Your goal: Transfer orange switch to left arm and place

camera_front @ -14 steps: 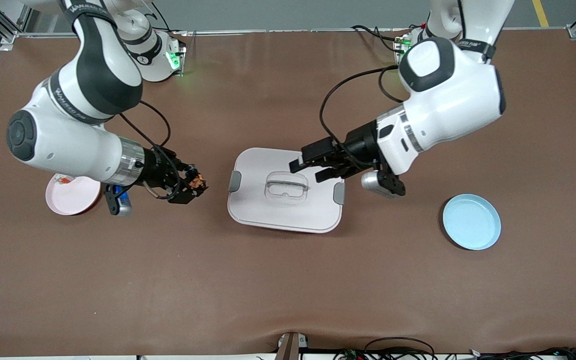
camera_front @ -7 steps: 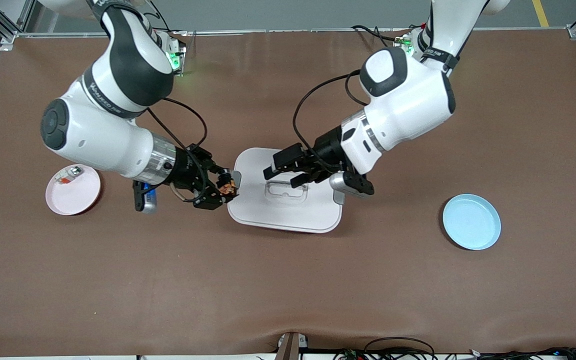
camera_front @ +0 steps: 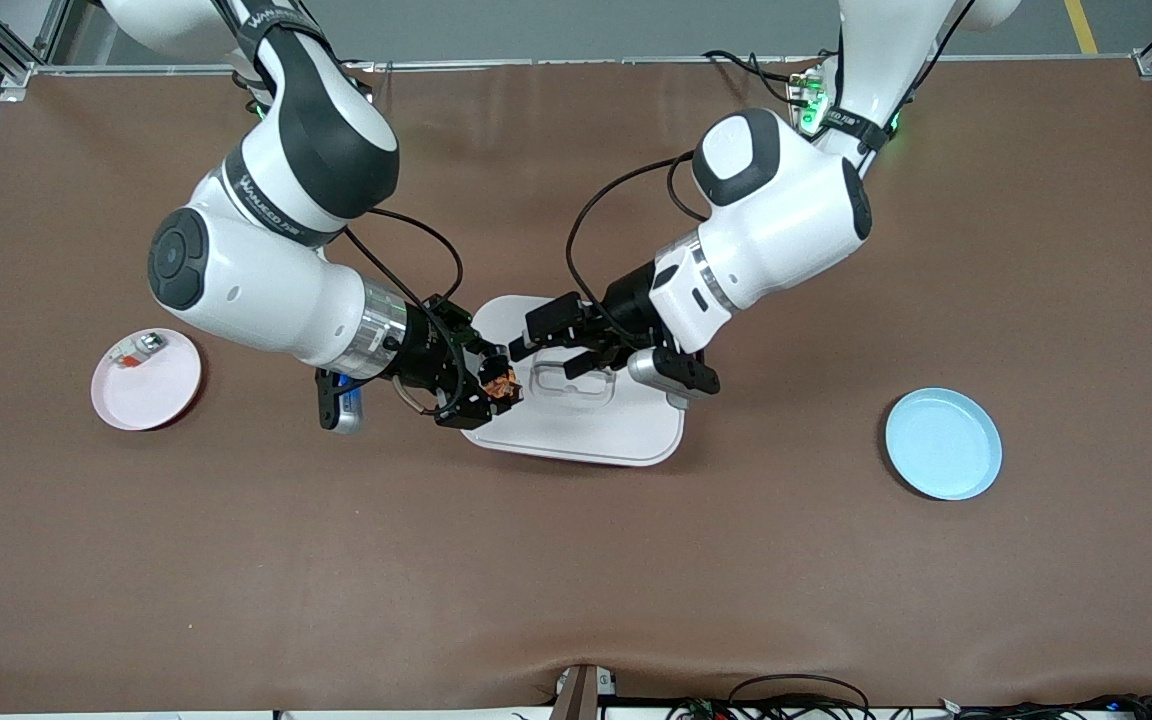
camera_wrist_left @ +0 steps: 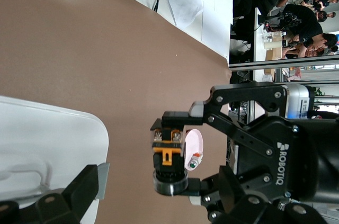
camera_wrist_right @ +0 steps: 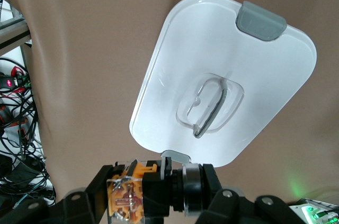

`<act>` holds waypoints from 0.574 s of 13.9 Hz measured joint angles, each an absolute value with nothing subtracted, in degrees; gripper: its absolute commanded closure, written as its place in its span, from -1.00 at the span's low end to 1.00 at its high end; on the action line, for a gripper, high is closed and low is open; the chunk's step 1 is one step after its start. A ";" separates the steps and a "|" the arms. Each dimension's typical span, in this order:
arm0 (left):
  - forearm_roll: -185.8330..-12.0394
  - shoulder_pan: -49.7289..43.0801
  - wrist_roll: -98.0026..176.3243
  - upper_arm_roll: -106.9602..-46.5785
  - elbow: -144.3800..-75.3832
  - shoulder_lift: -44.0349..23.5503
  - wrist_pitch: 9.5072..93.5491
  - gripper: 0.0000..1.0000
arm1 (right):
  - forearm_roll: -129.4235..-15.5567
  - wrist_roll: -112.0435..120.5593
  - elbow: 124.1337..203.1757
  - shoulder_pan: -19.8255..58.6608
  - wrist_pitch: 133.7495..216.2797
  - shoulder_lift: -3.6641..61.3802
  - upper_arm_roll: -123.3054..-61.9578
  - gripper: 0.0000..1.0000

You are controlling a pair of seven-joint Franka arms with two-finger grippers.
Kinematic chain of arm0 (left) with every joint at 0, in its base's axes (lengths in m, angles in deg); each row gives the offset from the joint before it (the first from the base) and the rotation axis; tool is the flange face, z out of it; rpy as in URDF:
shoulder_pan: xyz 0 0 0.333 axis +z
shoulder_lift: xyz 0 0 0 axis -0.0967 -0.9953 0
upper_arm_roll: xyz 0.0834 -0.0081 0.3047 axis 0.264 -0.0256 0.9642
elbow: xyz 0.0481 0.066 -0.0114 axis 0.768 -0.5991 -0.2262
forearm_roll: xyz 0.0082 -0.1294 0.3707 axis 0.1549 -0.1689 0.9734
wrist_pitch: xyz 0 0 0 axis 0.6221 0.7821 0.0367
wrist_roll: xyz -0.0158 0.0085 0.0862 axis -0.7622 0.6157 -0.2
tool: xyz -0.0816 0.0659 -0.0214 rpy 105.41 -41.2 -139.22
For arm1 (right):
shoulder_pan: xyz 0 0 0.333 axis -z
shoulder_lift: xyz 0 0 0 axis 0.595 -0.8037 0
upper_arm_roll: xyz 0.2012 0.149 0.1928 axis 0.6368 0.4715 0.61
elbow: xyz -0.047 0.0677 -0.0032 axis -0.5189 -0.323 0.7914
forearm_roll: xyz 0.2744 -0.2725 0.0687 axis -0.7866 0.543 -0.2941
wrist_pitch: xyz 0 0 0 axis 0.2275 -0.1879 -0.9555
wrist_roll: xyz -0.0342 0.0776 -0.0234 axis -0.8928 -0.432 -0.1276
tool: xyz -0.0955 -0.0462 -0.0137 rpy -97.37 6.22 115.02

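Your right wrist camera looks down on the large white rounded-rectangular plastic box [camera_wrist_right: 222, 81] lying on the brown table [camera_wrist_right: 95, 38], its lid facing you with the recessed clear handle [camera_wrist_right: 211, 105] at its middle. You can see one grey side clip [camera_wrist_right: 260, 21] on one short end and part of a second clip [camera_wrist_right: 175, 155] at the other. Over that second end, the right gripper's [camera_wrist_right: 159, 192] black fingers [camera_wrist_right: 85, 203] clamp the tiny black cylindrical orange switch [camera_wrist_right: 153, 184], orange contact end showing.

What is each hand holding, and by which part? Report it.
The right hand grips the orange switch by its two ends, over the box. The left hand, open over the box, holds nothing.
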State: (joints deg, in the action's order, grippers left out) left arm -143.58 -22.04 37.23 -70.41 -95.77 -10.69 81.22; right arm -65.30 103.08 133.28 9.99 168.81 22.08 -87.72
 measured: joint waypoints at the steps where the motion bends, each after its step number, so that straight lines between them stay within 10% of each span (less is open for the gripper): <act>1: -143.58 -22.04 37.71 -70.39 -95.21 -11.30 81.26 -1.00 | -65.30 103.60 132.98 9.66 168.81 22.06 -87.74 1.00; 8: -143.58 -22.02 39.10 -70.35 -91.96 -14.16 81.92 -1.00 | -65.26 106.75 130.53 8.37 168.84 21.82 -87.84 1.00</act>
State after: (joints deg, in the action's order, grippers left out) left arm -143.58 -22.02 39.10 -70.35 -91.96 -14.16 81.92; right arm -65.26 106.75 130.53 8.37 168.84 21.82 -87.84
